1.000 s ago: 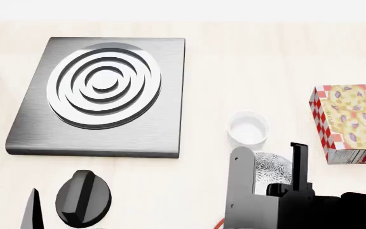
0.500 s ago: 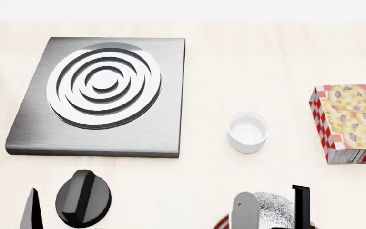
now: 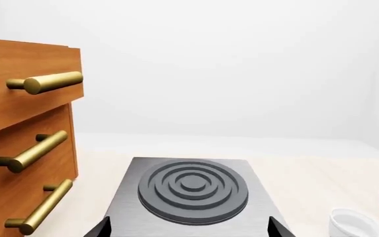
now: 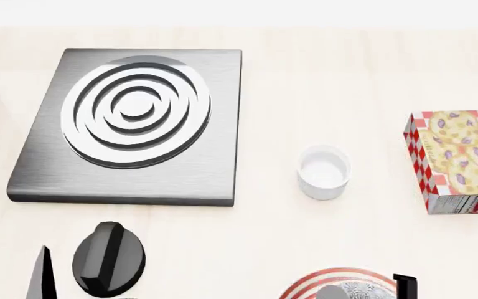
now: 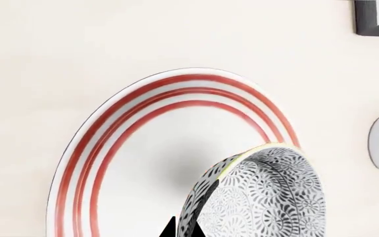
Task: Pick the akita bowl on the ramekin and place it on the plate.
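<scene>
Akita bowl [image 5: 262, 197], densely speckled, above glossy red-ringed plate [image 5: 130, 163].

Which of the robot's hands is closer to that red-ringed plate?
The right hand: it holds the akita bowl just over the plate. The left hand sits far off, beside the black knob.

Little of the robot's body shows, and we see mostly dark parts; in the head view the left gripper [image 4: 43, 274] appears as a slim, matte black blade tapering to a point; the right gripper [image 4: 370, 288] shows one flat black finger and one rounded pale grey finger; in both wrist views we see only small black pointed fingertips [image 3: 276, 227]; no cables, screws or markings are visible.
</scene>
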